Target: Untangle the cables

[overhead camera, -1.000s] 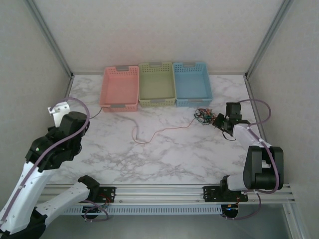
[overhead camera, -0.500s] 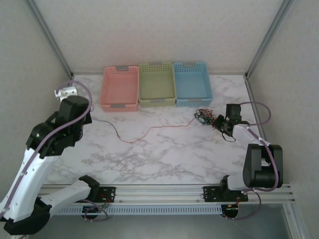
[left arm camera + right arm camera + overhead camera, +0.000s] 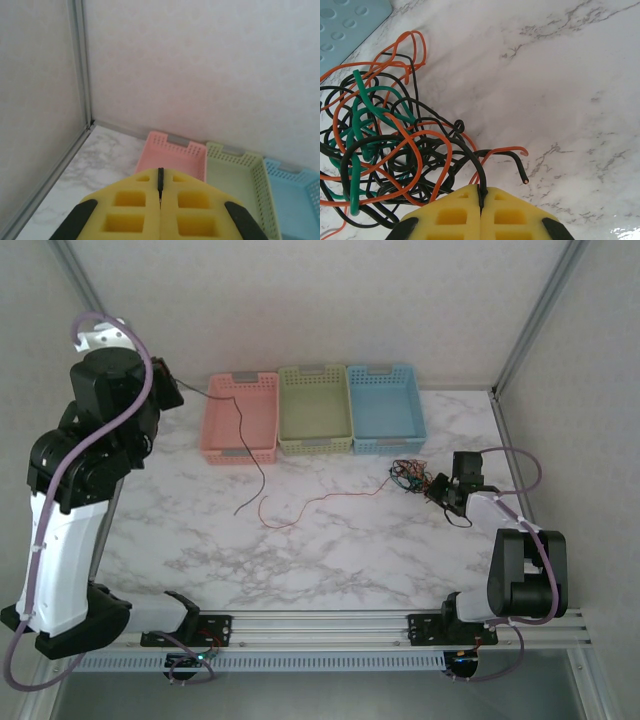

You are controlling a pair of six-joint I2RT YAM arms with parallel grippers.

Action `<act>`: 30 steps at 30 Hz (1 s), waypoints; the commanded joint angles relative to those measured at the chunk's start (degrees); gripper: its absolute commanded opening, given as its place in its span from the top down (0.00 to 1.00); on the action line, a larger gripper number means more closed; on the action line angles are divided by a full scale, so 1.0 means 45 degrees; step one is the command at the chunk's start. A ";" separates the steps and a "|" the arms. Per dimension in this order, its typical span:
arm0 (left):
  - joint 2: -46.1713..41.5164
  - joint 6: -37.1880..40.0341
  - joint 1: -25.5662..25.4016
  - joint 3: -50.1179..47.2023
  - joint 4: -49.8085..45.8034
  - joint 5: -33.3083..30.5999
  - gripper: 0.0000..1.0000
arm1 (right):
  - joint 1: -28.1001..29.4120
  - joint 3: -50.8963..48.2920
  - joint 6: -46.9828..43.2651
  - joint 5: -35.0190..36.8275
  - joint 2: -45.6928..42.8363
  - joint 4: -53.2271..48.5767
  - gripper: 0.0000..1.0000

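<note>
L gripper (image 3: 174, 391) is high up at far left, jaws together, pinching one black cable (image 3: 160, 177); it hangs down past the pink basket (image 3: 243, 383) to the table (image 3: 330, 560). R gripper (image 3: 481, 192), low at right, jaws clamped on a black strand of the tangle (image 3: 380, 135), which lies just near of the blue basket (image 3: 385, 371). A red-orange cable (image 3: 330, 498) lies loose betw. them.

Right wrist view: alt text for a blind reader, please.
The right gripper, shut, pinches a black wire from a tangle of black, orange and green cables on the marble table; a blue basket corner shows top left.
</note>
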 commanded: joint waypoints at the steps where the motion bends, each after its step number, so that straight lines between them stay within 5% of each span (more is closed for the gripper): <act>1: 0.0361 0.0627 0.0079 0.0720 0.1509 -0.0053 1.00 | 0.0094 -0.0198 0.0057 -0.0202 -0.0094 0.0243 1.00; 16: 0.4172 0.3359 0.0547 0.4481 0.3967 -0.0465 1.00 | 0.0153 -0.0242 -0.0069 -0.0442 -0.0268 0.0236 1.00; 23: 0.6121 0.3075 0.1924 0.4871 0.4651 0.0378 1.00 | 0.0182 -0.0277 -0.0180 -0.0843 -0.0494 0.0163 1.00; 30: 0.7949 0.1060 0.3525 0.4884 0.3208 0.1462 1.00 | 0.0191 -0.0360 -0.0153 -0.0927 -0.0721 0.0155 1.00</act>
